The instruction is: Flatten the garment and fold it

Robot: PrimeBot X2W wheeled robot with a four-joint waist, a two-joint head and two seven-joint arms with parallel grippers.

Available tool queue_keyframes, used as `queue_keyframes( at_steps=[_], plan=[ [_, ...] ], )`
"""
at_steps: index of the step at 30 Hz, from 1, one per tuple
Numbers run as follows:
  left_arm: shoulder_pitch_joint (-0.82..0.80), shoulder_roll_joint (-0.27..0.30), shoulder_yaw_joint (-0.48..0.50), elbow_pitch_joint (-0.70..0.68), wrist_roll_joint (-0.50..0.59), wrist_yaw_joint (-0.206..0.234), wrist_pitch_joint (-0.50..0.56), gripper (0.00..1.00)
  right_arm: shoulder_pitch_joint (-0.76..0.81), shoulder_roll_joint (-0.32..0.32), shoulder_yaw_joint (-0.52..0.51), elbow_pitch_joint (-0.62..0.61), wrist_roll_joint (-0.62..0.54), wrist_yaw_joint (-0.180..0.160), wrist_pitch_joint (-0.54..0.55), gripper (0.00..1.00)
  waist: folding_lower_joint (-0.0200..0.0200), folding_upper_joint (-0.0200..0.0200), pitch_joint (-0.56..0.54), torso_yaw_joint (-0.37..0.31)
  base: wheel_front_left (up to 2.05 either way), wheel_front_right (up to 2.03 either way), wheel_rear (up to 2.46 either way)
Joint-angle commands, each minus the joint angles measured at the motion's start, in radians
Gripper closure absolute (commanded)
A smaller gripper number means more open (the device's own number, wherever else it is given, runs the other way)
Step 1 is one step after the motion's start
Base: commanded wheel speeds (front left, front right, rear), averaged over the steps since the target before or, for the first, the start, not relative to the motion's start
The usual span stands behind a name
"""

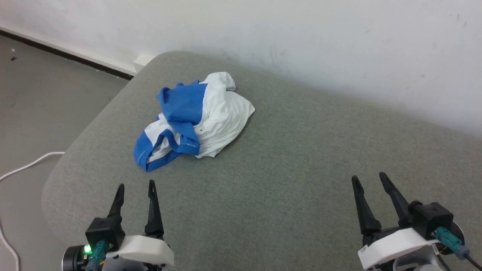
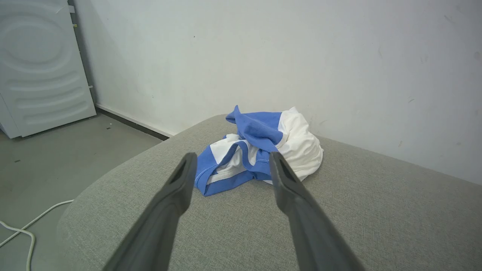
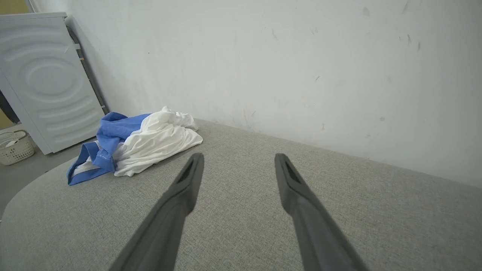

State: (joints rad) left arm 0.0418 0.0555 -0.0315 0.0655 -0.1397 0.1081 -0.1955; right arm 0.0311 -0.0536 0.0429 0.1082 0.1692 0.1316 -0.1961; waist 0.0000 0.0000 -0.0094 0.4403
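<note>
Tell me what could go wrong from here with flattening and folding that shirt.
1. The garment lies bunched, blue cloth over white; an open hand may pinch several layers, so it might not spread.
2. It sits near the rounded left edge of the grey surface; a pull that way could drag it off.
3. The left hand is close, the right hand far to the side; its long reach may tug unevenly.

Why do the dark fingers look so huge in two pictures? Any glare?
Left wrist view: left gripper looms large and soft, close to a wide lens; garment sharp. Right wrist view: right gripper likewise. Head view: even light, no glare.
</note>
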Motion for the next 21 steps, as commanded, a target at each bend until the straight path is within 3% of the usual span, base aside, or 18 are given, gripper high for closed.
queue_keyframes(
  at_steps=[1, 21],
  plan=[
    [0.014, -0.004, -0.003, 0.006, -0.01, 0.008, -0.011, 0.0, 0.007, 0.003, 0.004, 0.004, 0.011, -0.001, -0.011, 0.0, 0.0, 0.0, 0.003, 0.01, 0.0, 0.0, 0.0],
    [0.019, -0.005, -0.006, 0.031, -0.015, 0.024, -0.053, 0.0, 0.012, 0.003, 0.012, 0.029, 0.041, -0.001, -0.053, 0.0, 0.0, 0.0, 0.008, 0.088, 0.0, 0.0, 0.0]
  ],
)
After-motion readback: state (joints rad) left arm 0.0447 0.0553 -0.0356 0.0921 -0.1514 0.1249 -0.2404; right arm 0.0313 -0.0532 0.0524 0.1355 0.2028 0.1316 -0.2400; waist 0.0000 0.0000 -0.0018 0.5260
